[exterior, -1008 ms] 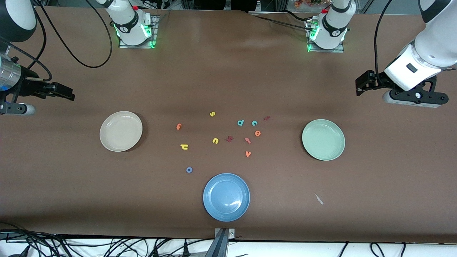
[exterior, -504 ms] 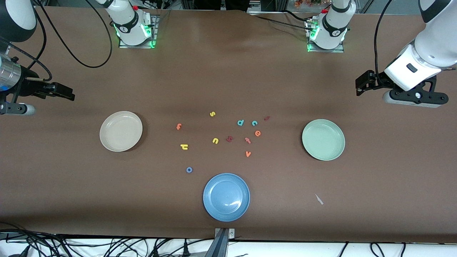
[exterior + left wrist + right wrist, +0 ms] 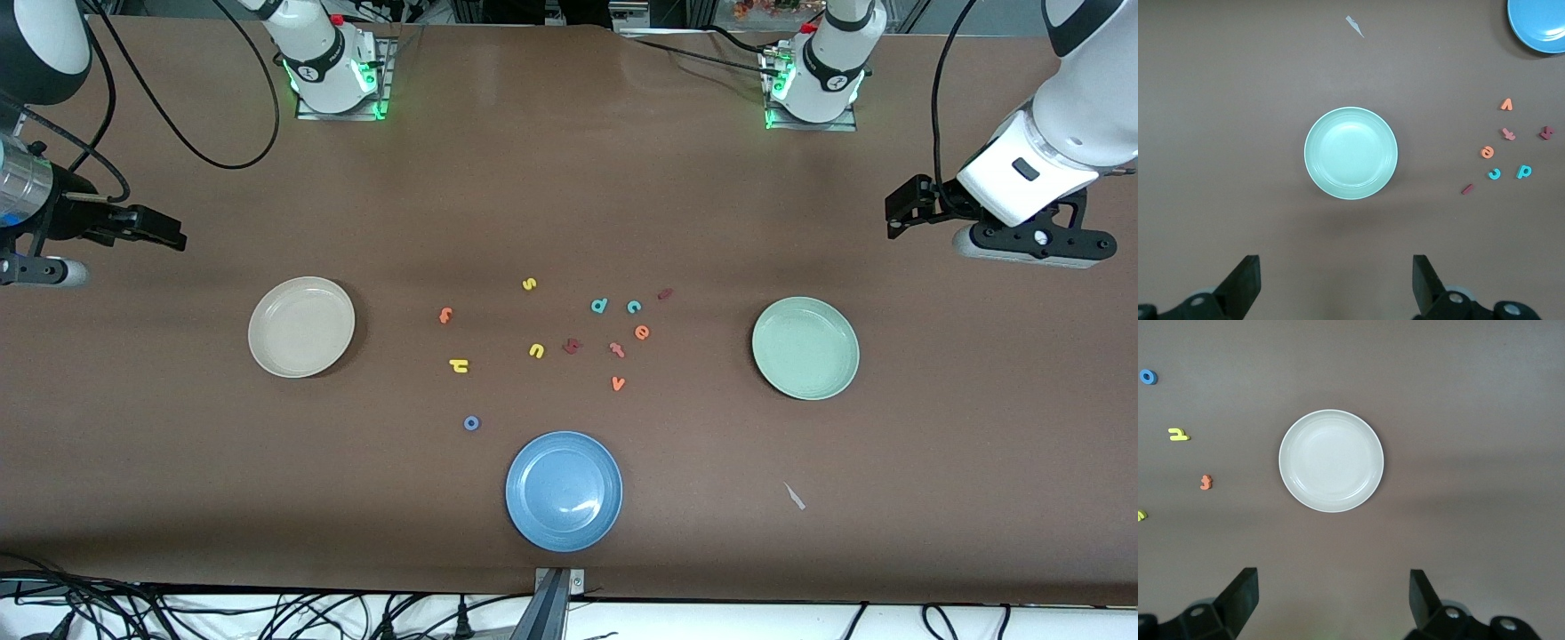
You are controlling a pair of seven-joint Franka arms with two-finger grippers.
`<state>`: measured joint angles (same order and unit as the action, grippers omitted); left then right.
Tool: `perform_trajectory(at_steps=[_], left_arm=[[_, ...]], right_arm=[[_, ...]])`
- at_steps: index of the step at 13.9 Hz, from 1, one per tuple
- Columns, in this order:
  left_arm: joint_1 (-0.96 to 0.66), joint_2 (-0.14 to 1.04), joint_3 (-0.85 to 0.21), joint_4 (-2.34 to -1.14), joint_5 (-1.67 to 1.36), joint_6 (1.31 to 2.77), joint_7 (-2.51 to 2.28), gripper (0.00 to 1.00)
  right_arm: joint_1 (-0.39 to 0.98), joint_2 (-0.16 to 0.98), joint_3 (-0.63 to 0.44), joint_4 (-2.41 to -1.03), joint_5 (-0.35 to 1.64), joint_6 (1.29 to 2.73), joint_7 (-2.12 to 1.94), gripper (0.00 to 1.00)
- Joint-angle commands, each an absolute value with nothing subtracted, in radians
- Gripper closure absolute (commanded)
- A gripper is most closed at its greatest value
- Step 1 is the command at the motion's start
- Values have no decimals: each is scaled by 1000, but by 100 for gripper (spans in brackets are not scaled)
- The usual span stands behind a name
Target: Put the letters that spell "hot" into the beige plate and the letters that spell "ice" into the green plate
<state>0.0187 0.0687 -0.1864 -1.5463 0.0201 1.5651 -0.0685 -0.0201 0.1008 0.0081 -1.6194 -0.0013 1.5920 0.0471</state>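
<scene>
The yellow "h" [image 3: 459, 364], blue "o" [image 3: 472, 423] and orange "t" [image 3: 445, 314] lie loose on the table toward the beige plate [image 3: 267, 351], which is empty. The teal "c" [image 3: 633, 307], orange "e" [image 3: 642, 332] and what looks like the maroon "i" [image 3: 664, 293] sit toward the green plate [image 3: 787, 378], also empty, so each word is closest to its own dish. The right gripper [image 3: 1331, 597] hangs over bare table by the beige plate, jaws spread and holding nothing; the left gripper [image 3: 1336, 280] does the same by the green plate, both apparently waiting to begin.

Letters [image 3: 569, 345] on the table between two plates [image 3: 301, 326] [image 3: 805, 348], a third plate [image 3: 564, 491] nearer the camera.
</scene>
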Motion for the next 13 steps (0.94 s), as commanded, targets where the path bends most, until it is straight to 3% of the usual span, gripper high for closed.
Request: perform_trajectory(at_steps=[1,13], left_arm=[[15,44,-198,-1571,61,1572,-69,0],[9,67,-198,-1546,49,1574,-69,0]], right_arm=[[-17,114,8,-1594,9,1571,48,0],[29,153,15,-1588,41,1563,113,0]])
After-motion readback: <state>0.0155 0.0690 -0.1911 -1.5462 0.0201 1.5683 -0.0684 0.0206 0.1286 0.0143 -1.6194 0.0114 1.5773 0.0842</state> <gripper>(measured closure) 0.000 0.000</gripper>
